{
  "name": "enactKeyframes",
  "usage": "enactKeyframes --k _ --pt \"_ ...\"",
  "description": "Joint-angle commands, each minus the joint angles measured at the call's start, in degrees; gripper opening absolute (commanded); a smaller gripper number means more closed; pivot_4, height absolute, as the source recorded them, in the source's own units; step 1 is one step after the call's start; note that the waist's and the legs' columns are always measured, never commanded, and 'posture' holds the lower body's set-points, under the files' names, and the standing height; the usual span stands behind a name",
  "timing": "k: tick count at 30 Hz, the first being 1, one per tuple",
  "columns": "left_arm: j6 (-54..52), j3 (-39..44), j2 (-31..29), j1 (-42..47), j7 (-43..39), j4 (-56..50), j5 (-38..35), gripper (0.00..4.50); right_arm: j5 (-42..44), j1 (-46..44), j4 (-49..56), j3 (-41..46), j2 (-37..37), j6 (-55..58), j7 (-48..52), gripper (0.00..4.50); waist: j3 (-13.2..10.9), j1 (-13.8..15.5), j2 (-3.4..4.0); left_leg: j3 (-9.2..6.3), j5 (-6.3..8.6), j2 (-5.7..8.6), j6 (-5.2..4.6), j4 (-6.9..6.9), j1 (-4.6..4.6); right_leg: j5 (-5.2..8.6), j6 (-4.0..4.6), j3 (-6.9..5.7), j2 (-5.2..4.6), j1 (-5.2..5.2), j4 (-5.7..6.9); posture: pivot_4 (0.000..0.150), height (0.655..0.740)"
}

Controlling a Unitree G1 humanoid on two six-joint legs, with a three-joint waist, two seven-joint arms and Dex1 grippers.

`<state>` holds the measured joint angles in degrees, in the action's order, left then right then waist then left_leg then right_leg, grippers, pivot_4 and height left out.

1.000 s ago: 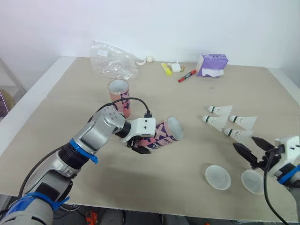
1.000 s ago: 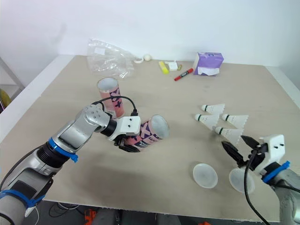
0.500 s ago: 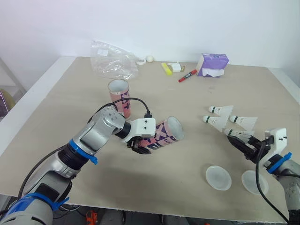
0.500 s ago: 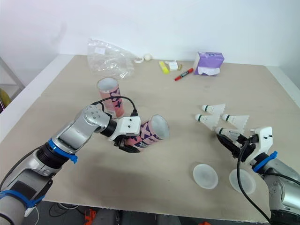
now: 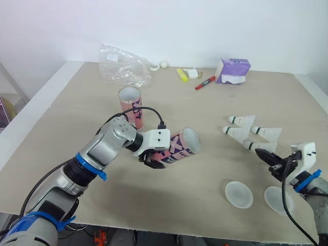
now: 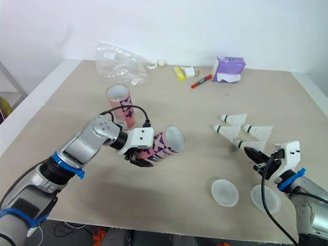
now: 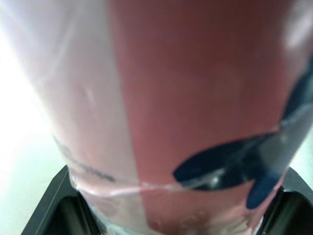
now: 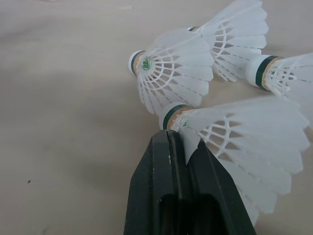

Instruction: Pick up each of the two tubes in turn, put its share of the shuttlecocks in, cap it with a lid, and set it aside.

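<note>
tube (image 5: pixel 178 145) tilted in closed left end effector (image 5: pixel 153 160); shuttlecock (image 8: pixel 244 142) skirt edge in closed right end effector (image 8: pixel 177 139)

Centre frame: left gripper (image 6: pixel 138 155) clamps tilted tube (image 6: pixel 165 142). Lower right: right gripper (image 6: pixel 252 153) tips touch nearest shuttlecock (image 6: pixel 245 145); two lids (image 6: pixel 225 192) below.

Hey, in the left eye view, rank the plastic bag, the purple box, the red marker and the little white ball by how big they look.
Largest to smallest:
1. plastic bag
2. purple box
3. red marker
4. white ball
All four lie along the far side of the table, so distance hardly skews the order.
</note>
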<state>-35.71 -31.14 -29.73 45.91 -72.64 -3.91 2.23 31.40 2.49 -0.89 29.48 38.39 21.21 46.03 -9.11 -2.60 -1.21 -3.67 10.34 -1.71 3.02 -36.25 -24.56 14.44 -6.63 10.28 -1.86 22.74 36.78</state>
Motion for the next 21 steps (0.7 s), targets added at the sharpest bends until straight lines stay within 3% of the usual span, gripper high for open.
enactKeyframes --k 1,5,10,13,21 --pt "0.73 -1.87 0.81 -0.16 0.1 1.82 0.35 3.08 3.43 1.55 12.38 7.03 4.92 1.96 -0.66 0.11 -0.04 -0.04 0.09 0.0 0.0 0.01 0.0 -0.01 0.0 0.0 0.0 0.01 0.0 -0.01 0.0 0.15 0.74" --pt "2.01 -1.81 1.18 0.47 -0.49 3.25 0.26 3.08 5.94 -1.05 26.36 9.57 14.47 4.25 1.87 0.11 -0.31 -0.15 0.56 0.03 0.0 0.08 0.0 -0.08 0.02 -0.01 -0.01 0.03 -0.09 -0.04 0.0 0.15 0.74" --pt "3.36 -1.8 1.66 1.3 -1.41 5.29 0.3 3.08 8.99 -8.98 40.28 -1.51 23.55 4.31 6.14 0.11 -0.36 0.02 0.45 -0.1 -0.02 0.06 -0.02 0.0 0.16 0.01 0.02 -0.1 -0.07 -0.14 -0.01 0.15 0.74" --pt "3.79 -1.79 2.15 1.7 -1.65 6.21 0.53 3.08 7.43 -11.99 42.54 -7.01 24.47 3.82 6.31 0.11 -0.36 0.2 -0.06 -0.14 -0.01 0.12 -0.01 -0.03 0.04 0.08 0.04 -0.12 -0.13 0.05 -0.12 0.15 0.74" --pt "3.9 -1.54 2.82 1.71 -1.46 6.35 0.86 3.08 0.51 -15.17 39.59 -16.01 23.07 -1.96 9.85 0.11 -0.36 0.34 -0.07 -0.21 -0.01 0.28 -0.02 -0.06 -0.19 0.01 -0.07 -0.17 -0.29 -0.32 -0.53 0.15 0.74"
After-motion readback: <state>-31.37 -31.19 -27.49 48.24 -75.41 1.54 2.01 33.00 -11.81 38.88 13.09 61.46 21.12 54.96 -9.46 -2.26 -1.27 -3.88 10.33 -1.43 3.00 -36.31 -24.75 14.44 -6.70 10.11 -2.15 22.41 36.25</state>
